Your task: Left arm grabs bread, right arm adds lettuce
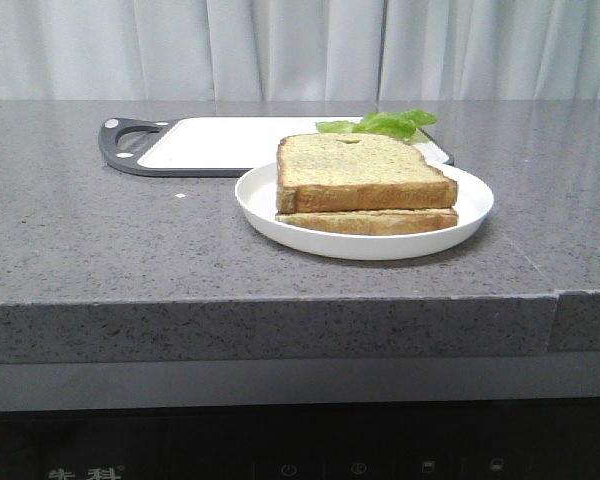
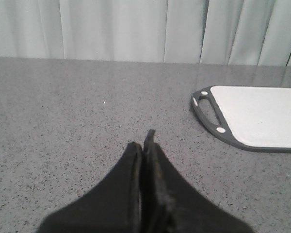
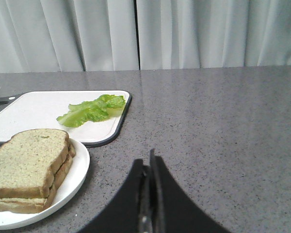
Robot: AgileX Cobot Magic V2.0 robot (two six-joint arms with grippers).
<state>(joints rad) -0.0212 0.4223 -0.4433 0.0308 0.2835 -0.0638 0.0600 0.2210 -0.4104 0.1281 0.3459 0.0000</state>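
The thick bread slice (image 1: 362,172) lies on top of a thinner slice (image 1: 368,221) on a white plate (image 1: 262,202). It also shows in the right wrist view (image 3: 25,161). The green lettuce leaf (image 1: 382,124) lies on the white cutting board (image 1: 220,145) behind the plate; it also shows in the right wrist view (image 3: 90,110). My left gripper (image 2: 143,144) is shut and empty over bare counter, to the left of the board (image 2: 254,116). My right gripper (image 3: 148,165) is shut and empty over bare counter, to the right of the plate (image 3: 75,177). Neither arm shows in the front view.
The grey speckled counter (image 1: 100,240) ends at a front edge with a seam at the right (image 1: 557,320). The board has a dark rim and a handle (image 1: 130,140) at its left end. A pale curtain (image 1: 280,45) hangs behind the counter.
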